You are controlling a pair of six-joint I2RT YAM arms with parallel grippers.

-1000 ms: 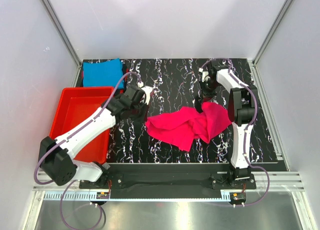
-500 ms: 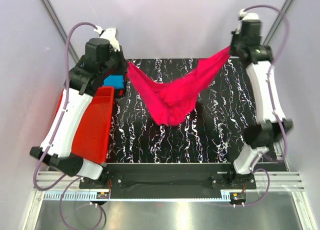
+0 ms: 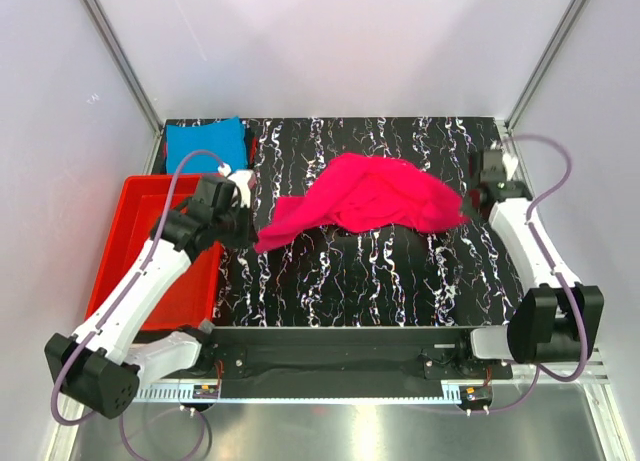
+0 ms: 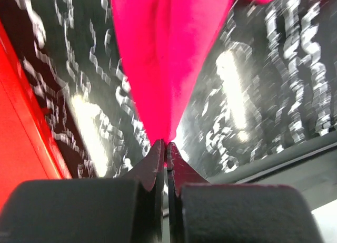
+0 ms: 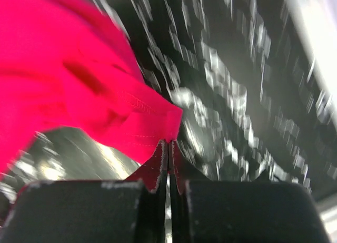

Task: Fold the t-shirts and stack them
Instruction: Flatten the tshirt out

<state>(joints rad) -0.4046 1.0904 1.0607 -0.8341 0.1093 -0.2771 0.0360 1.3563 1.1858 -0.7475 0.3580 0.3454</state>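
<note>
The magenta-pink t-shirt (image 3: 370, 193) hangs stretched between my two grippers, low over the black marbled table (image 3: 400, 271). My left gripper (image 3: 252, 235) is shut on its left end, and the cloth (image 4: 158, 53) runs up from the closed fingertips of that gripper (image 4: 166, 144). At the right, my right gripper (image 3: 470, 205) is shut on a hemmed corner (image 5: 158, 116), pinched at that gripper's tips (image 5: 168, 143). The turquoise-blue t-shirt (image 3: 205, 144) lies folded flat at the back left corner, apart from both grippers.
A red plastic tray (image 3: 150, 206) sits along the table's left side, with my left arm reaching over it; its wall (image 4: 21, 122) shows beside the left gripper. White walls close in the table at the back and sides.
The pink shirt lay crumpled on the table, then both arms lifted it high and spread it. Now both arms have come down and the shirt hangs low over the table.
</note>
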